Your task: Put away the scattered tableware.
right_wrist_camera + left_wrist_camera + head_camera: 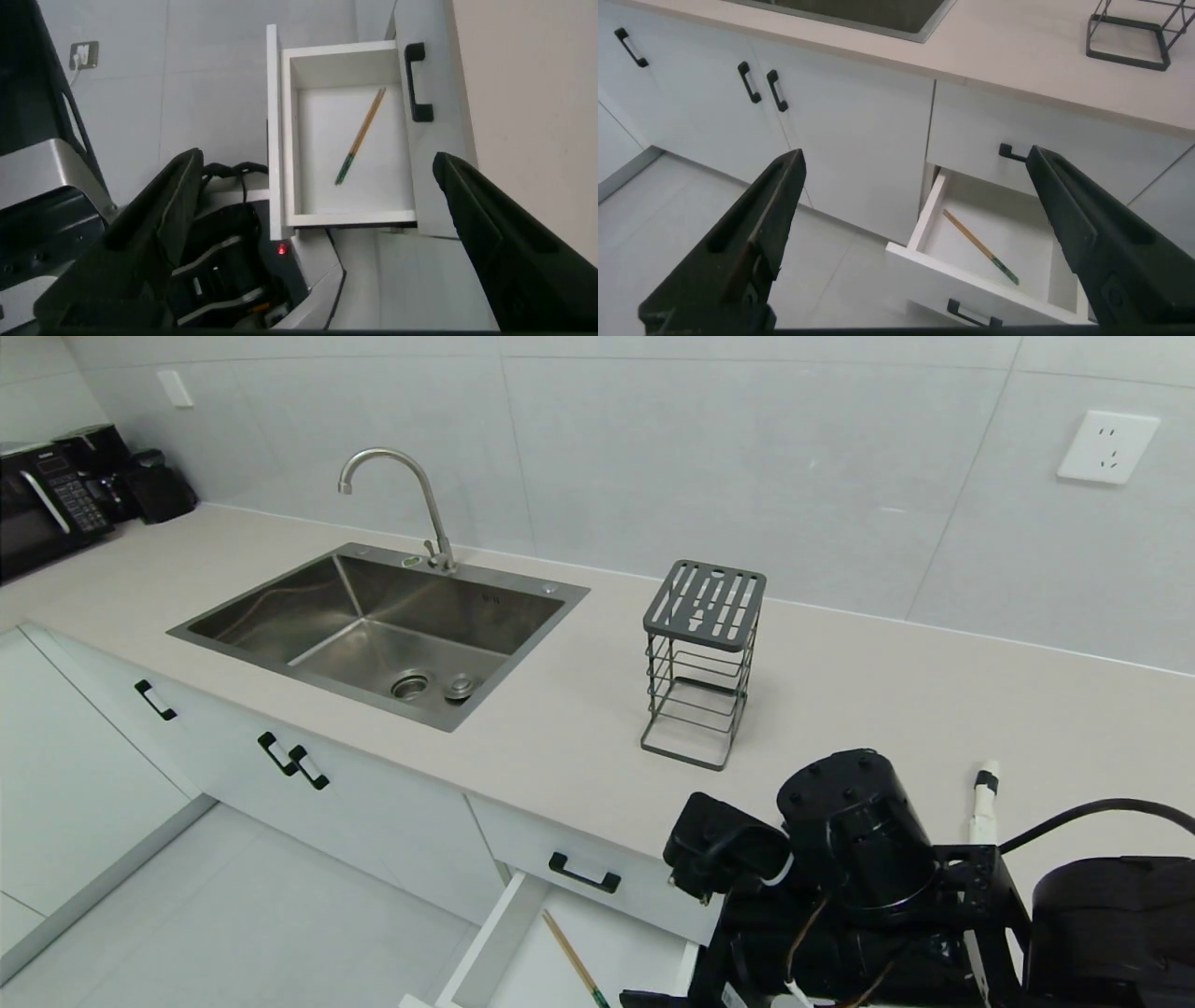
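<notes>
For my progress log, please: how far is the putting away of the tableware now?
Done: a pair of wooden chopsticks with green tips lies in the open white drawer. In hand: nothing; the left gripper and right gripper are open and empty. Left: the drawer is open.

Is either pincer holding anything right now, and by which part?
Nothing is held. The left pincer and the right pincer are both open and empty; the chopsticks lie loose in the open drawer.
</notes>
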Controlling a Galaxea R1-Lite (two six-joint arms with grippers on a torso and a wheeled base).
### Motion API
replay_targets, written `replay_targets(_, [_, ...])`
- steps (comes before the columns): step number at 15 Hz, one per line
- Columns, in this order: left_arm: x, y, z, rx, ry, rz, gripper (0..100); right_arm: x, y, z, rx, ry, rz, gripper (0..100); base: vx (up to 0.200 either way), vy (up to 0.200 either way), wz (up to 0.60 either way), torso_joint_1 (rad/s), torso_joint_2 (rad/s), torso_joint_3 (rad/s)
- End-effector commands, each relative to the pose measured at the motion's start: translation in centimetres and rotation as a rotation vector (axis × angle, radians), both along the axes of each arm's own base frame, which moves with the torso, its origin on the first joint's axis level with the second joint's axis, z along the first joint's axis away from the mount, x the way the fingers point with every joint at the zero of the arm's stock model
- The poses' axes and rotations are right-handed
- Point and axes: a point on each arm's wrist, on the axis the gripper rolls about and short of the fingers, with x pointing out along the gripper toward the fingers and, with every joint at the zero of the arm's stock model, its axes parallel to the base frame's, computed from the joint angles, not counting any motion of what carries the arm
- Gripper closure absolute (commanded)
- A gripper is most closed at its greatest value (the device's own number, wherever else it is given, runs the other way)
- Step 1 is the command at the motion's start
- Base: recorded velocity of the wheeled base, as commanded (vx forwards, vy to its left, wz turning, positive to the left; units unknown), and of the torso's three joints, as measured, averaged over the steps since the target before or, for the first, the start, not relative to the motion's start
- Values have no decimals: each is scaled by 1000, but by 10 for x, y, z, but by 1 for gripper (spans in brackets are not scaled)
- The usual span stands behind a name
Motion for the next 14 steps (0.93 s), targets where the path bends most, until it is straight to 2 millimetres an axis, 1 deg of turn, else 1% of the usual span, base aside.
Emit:
replay_targets(1, [0, 0, 0, 0, -1, 2, 0, 4, -6, 1, 9, 13, -34, 0, 0, 0, 0, 0, 0, 0])
replay_targets(3, [0, 0, 0, 0, -1, 0, 0, 13, -16, 2, 21, 25, -83, 0, 0, 0, 0, 0, 0, 0])
replay_targets(6, [0, 0, 0, -2, -1, 0, 0, 35, -39, 4, 22, 8, -157, 0, 0, 0, 0, 0, 0, 0])
replay_targets(7, [0, 0, 0, 0, -1, 2, 0, 41, -49, -2, -1, 12, -200, 0, 0, 0, 0, 0, 0, 0])
replay_targets(8, [0, 0, 0, 0, -1, 0, 0, 40, -56, -6, -18, 4, -207, 0, 0, 0, 0, 0, 0, 0])
replay_targets(9, [0, 0, 0, 0, -1, 2, 0, 44, -64, -5, -24, -29, -217, 0, 0, 0, 0, 0, 0, 0])
replay_targets(10, [0, 0, 0, 0, -1, 0, 0, 46, -67, -5, -33, -41, -220, 0, 0, 0, 0, 0, 0, 0])
replay_targets(11, [0, 0, 0, 0, -1, 0, 0, 52, -76, -2, -40, -84, -234, 0, 0, 0, 0, 0, 0, 0])
replay_targets(12, [0, 0, 0, -2, -1, 2, 0, 61, -88, 2, -54, -125, -261, 0, 0, 0, 0, 0, 0, 0])
replay_targets(13, [0, 0, 0, 0, -1, 0, 0, 74, -109, 7, -100, -202, -279, 0, 0, 0, 0, 0, 0, 0])
replay_targets(14, [0, 0, 0, -2, -1, 2, 0, 83, -129, 8, -131, -246, -270, 0, 0, 0, 0, 0, 0, 0])
